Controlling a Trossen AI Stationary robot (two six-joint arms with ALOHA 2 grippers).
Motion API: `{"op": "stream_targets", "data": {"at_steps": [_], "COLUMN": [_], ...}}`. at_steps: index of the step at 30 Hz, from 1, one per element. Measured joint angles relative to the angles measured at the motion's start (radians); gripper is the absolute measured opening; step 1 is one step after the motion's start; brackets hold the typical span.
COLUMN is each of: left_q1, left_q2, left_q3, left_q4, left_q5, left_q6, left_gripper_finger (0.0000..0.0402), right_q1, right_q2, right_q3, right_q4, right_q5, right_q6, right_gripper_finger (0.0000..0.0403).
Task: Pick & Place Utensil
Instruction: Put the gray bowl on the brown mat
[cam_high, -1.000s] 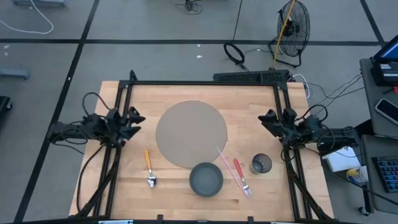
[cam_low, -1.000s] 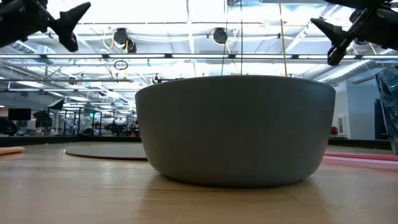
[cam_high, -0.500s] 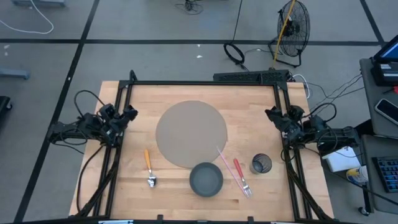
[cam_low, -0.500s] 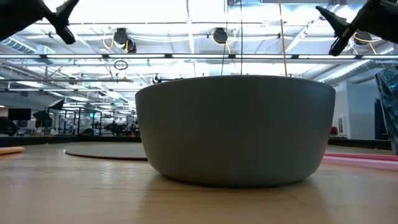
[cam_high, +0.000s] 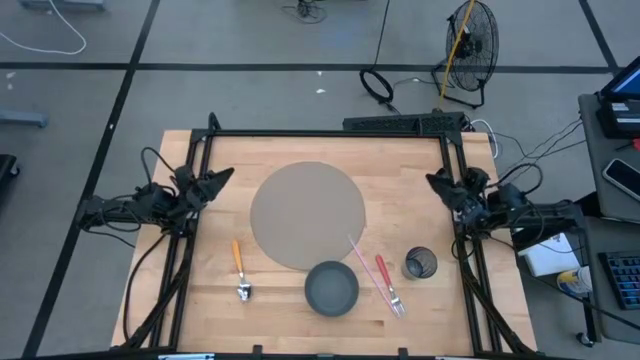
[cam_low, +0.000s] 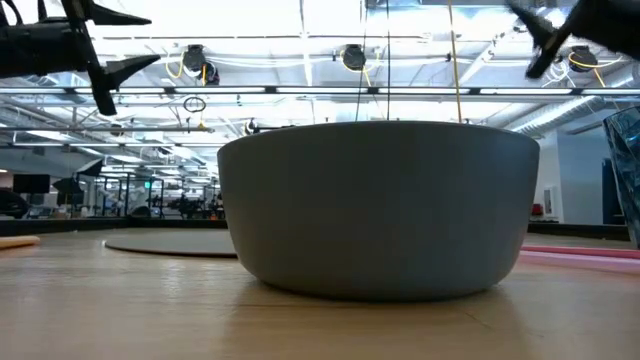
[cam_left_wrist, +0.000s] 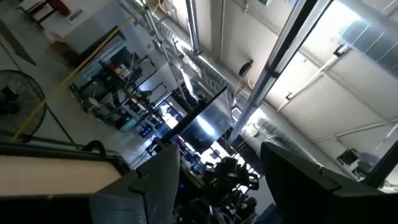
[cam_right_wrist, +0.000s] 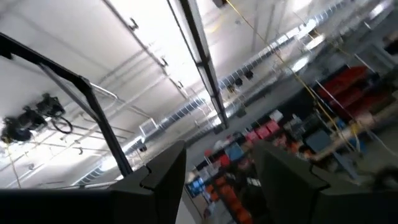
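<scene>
An orange-handled spoon (cam_high: 240, 268) lies flat on the wooden table at the near left. A red-handled fork (cam_high: 385, 278) and a pink-handled utensil (cam_high: 368, 265) lie side by side at the near right. Between them stands a grey bowl (cam_high: 331, 288), which fills the low view (cam_low: 380, 210). My left gripper (cam_high: 215, 180) hovers open at the table's left edge, tipped upward, with nothing between its fingers (cam_left_wrist: 158, 186). My right gripper (cam_high: 437, 183) hovers open at the right edge, also tipped upward and holding nothing (cam_right_wrist: 217, 180).
A round grey mat (cam_high: 307, 214) lies in the table's middle. A see-through grey cup (cam_high: 421, 263) stands right of the fork. A black frame (cam_high: 330, 134) runs around the table's far and side edges. A fan (cam_high: 470, 40) and cables are on the floor beyond.
My left gripper has rolled about its own axis, staying near the table's left edge. My right gripper has risen and tipped further upward. Both have stayed open, and nothing on the table has moved.
</scene>
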Motion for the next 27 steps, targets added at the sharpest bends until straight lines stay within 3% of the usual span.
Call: {"op": "stream_targets", "data": {"at_steps": [8, 19, 27], "left_q1": [0.000, -0.001, -0.001], "left_q2": [0.000, 0.000, 0.000], "left_q3": [0.000, 0.000, 0.000], "left_q4": [0.008, -0.009, -0.011], "left_q5": [0.007, 0.061, 0.079], "left_q6": [-0.016, -0.037, -0.041], "left_gripper_finger": [0.0230, 0.0230, 0.0230], "right_q1": [0.000, 0.001, 0.047], "right_q2": [0.233, 0.664, 0.803], "right_q3": [0.237, 0.568, 0.703], "right_q4": [-0.073, -0.310, -0.341], "right_q5": [-0.136, -0.317, -0.381], "right_q6": [-0.046, -0.104, -0.124], "right_gripper_finger": [0.0183, 0.0183, 0.0183]}}
